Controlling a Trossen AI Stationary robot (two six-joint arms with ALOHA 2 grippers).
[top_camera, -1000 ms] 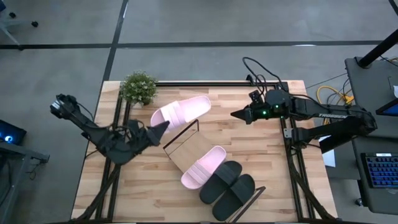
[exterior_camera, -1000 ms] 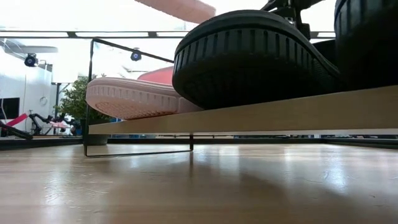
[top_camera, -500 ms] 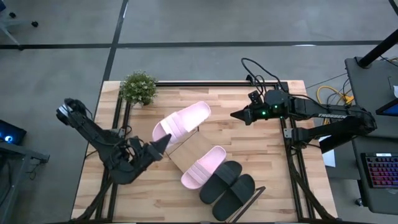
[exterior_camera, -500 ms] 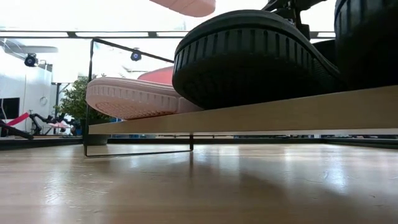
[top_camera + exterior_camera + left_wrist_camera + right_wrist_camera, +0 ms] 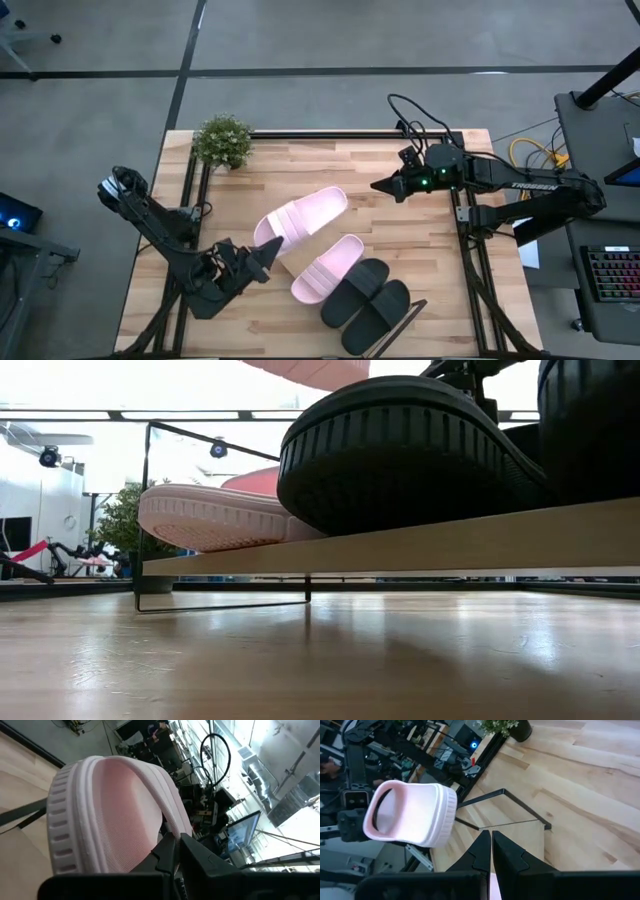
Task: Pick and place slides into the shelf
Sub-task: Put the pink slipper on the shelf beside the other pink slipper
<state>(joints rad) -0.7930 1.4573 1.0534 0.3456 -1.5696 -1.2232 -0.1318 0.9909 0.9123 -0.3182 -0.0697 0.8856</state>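
From where I stood, the left gripper (image 5: 262, 258) was at the near-left part of the table, its jaws pinching one end of a pale pink slide (image 5: 300, 214) and carrying it in the air above the free end of the shelf (image 5: 420, 542). The grip looked shallow, right at the slide's edge, so I judged the slide could swing or slip out if the arm turned quickly, and then land on the table instead of the board.

Just beside it, the second pink slide (image 5: 327, 269) lay on the shelf, touching the two black slides (image 5: 367, 298) packed at the near-right end. The open space left looked tight. A lowered slide might catch the wire frame end (image 5: 150, 510) or nudge the pink one already placed, and that could push the black pair toward the board's edge.

Farther back, the right gripper (image 5: 380, 185) hovered near the far-right side of the table, jaws pressed together and holding nothing, well apart from the slides. A small potted plant (image 5: 223, 141) stood at the far-left corner, out of the way.
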